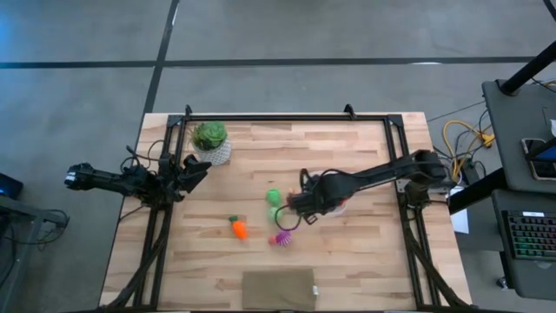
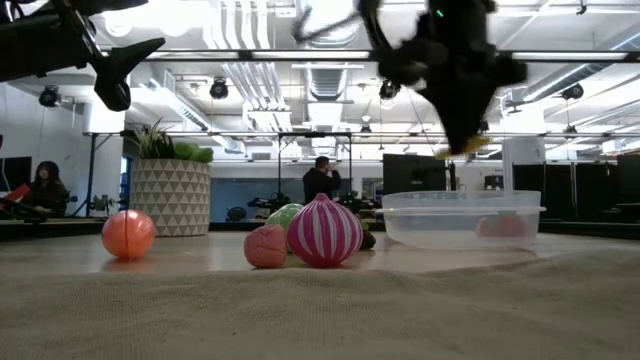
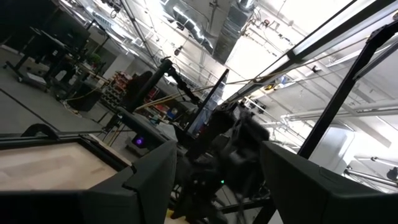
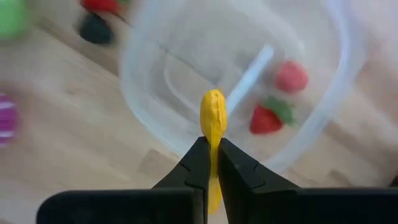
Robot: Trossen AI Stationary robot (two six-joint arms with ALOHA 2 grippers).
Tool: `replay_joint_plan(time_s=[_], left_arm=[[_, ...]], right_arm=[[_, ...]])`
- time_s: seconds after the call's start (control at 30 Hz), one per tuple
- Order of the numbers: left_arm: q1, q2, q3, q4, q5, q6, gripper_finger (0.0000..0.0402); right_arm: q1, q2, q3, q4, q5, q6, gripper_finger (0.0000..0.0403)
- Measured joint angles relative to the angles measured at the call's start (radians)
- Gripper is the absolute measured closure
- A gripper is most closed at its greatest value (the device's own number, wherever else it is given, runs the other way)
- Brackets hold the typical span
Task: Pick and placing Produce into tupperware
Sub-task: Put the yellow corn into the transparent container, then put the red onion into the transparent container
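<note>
While viewed from above, wooden table (image 1: 365,252) noted bearing all items, with dark frame rails along the sides and back. Right arm seen reaching from the right edge toward the table's middle; left arm parked at the left edge, raised clear of the surface, beside the plant pot (image 1: 211,143).

Right gripper (image 4: 211,163) found held above the tupperware (image 4: 336,118), fingers pinched narrowly on a yellow piece (image 4: 212,121), which stands up between the fingertips. In the low view, same gripper (image 2: 462,148) confirmed hanging over the container (image 2: 462,218), well clear of its rim. Left gripper (image 3: 214,180) observed with fingers partly apart, nothing between them.

Tupperware located just right of the table's centre, resting flat. Inside: two small red pieces (image 4: 291,77), one with a green cap (image 4: 271,116), lying near each other on the container floor.

Outside the container, on the bare wood toward the left of it: magenta bunch (image 2: 324,232), striped, beside a small pinkish-red piece (image 2: 265,246), with a green ball (image 2: 284,215) partly hidden behind them. Orange carrot (image 1: 238,229) lying apart, further to the left, green top pointing away toward the back. Second green ball (image 1: 274,197) set near the right arm's gripper.

People noted in the room beyond, blurred.
</note>
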Motion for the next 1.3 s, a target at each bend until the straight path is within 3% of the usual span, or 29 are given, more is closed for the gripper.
replay_joint_plan(time_s=[0.27,0.57,1.0,1.2,1.3], left_arm=[[0.000,-0.002,0.000,0.000,0.000,0.000,0.0183],[0.000,0.000,0.000,0.000,-0.009,-0.001,0.0183],[0.000,0.004,0.000,0.001,-0.047,-0.001,0.0183],[0.000,0.004,0.000,0.002,-0.050,-0.001,0.0183],[0.000,0.004,0.000,0.002,-0.050,-0.001,0.0183]], right_arm=[[-0.074,-0.125,-0.304,0.266,-0.106,0.071,0.0385],[-0.165,-0.150,-0.438,0.362,-0.161,-0.011,0.0375],[-0.165,-0.144,-0.321,0.353,-0.092,-0.065,0.0216],[-0.152,-0.130,-0.157,0.377,-0.074,-0.427,0.0195],[-0.138,-0.108,-0.112,0.361,-0.075,-0.510,0.0196]])
